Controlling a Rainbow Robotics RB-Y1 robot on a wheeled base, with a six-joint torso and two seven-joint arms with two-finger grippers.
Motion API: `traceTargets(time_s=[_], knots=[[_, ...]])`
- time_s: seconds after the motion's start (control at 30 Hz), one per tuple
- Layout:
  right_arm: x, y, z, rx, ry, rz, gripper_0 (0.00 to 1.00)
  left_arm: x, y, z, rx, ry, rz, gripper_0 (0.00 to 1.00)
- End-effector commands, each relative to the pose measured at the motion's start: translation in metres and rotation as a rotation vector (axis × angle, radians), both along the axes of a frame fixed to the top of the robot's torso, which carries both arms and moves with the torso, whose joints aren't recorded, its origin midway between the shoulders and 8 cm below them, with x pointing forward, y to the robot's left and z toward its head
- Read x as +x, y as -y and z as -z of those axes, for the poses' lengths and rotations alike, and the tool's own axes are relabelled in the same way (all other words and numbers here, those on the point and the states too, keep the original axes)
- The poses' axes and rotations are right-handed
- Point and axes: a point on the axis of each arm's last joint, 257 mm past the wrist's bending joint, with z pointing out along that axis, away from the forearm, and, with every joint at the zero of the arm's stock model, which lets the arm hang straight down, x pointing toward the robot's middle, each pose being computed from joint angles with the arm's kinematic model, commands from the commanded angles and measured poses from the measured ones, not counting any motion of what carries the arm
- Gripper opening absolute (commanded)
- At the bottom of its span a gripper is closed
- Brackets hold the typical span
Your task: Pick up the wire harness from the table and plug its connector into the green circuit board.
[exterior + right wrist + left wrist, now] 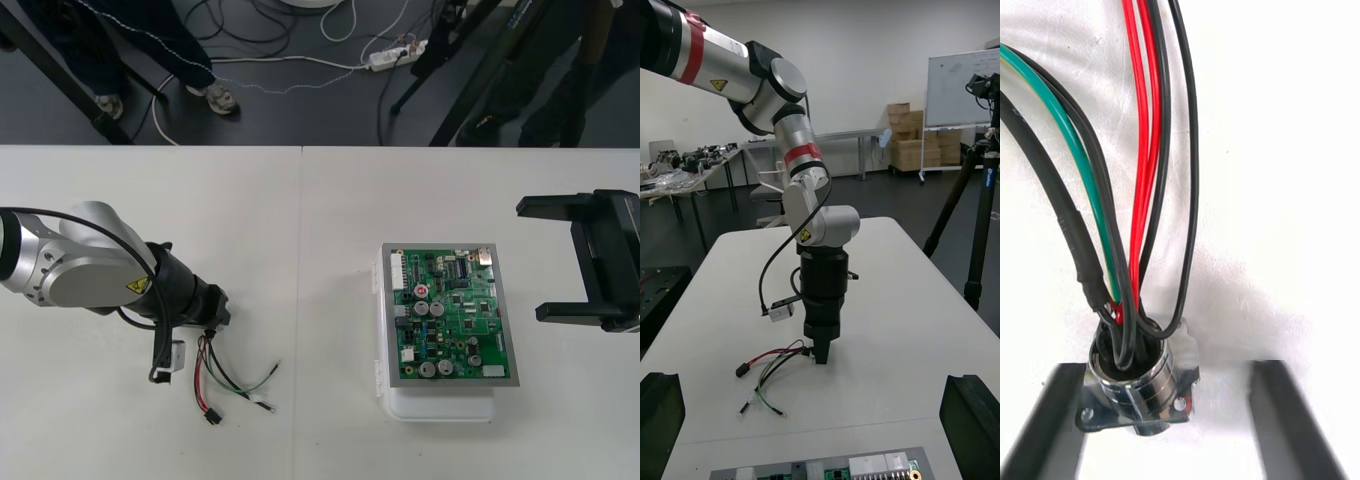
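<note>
The wire harness (228, 380) lies on the table at the front left, its red, black and green wires fanning out, the red ones toward the small black plug (212, 417). My left gripper (212, 325) points down at the harness's upper end. In the left wrist view it (1169, 427) is open, and the round metal socket (1139, 375) stands between the fingers, against one finger (1045, 424) and apart from the other. The green circuit board (450, 315) sits on its white base at the right. My right gripper (555, 260) waits open at the right edge, beside the board.
In the right wrist view the left gripper (822, 352) stands over the harness (771, 367), and the board's near edge (835, 471) lies close below the right gripper (816, 431). Bare table separates harness and board.
</note>
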Motion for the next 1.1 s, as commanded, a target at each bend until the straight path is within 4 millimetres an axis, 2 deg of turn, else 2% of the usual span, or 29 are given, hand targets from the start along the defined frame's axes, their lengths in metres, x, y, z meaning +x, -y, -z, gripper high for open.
traceTargets(time_s=[0.03, 0.27, 0.3, 0.33, 0.37, 0.4, 0.6, 0.7, 0.73, 0.9, 1.1], knots=[[0.000, -0.001, -0.007, -0.019, 0.071, -0.016, 1.00, -0.047, 0.054, 0.029, -0.067, -0.039, 0.167, 0.35], [0.000, -0.001, -0.007, -0.019, 0.071, -0.016, 1.00, -0.049, 0.054, 0.030, -0.066, -0.040, 0.180, 0.25], [0.000, -0.001, -0.007, -0.019, 0.071, -0.016, 1.00, -0.049, 0.055, 0.030, -0.066, -0.040, 0.184, 0.17], [0.000, -0.001, -0.007, -0.019, 0.071, -0.016, 1.00, -0.049, 0.055, 0.030, -0.066, -0.040, 0.184, 0.17], [0.000, -0.001, -0.007, -0.019, 0.071, -0.016, 1.00, -0.049, 0.055, 0.030, -0.065, -0.039, 0.184, 0.03], [0.000, -0.001, -0.007, -0.019, 0.071, -0.016, 1.00, -0.049, 0.055, 0.030, -0.067, -0.041, 0.181, 0.00], [0.000, -0.001, -0.007, -0.019, 0.071, -0.016, 1.00, -0.032, 0.052, 0.016, -0.083, -0.008, 0.153, 0.00], [0.000, -0.001, -0.007, -0.019, 0.071, -0.016, 1.00, -0.016, 0.049, 0.000, -0.101, 0.028, 0.133, 0.00], [0.000, -0.001, -0.007, -0.019, 0.071, -0.016, 1.00, -0.016, 0.049, 0.000, -0.101, 0.028, 0.133, 0.00], [0.000, -0.001, -0.007, -0.019, 0.071, -0.016, 1.00, 0.008, 0.044, -0.028, -0.119, 0.071, 0.096, 0.00], [0.000, -0.001, -0.007, -0.019, 0.071, -0.016, 1.00, 0.024, 0.036, -0.065, -0.106, 0.066, 0.060, 0.00]])
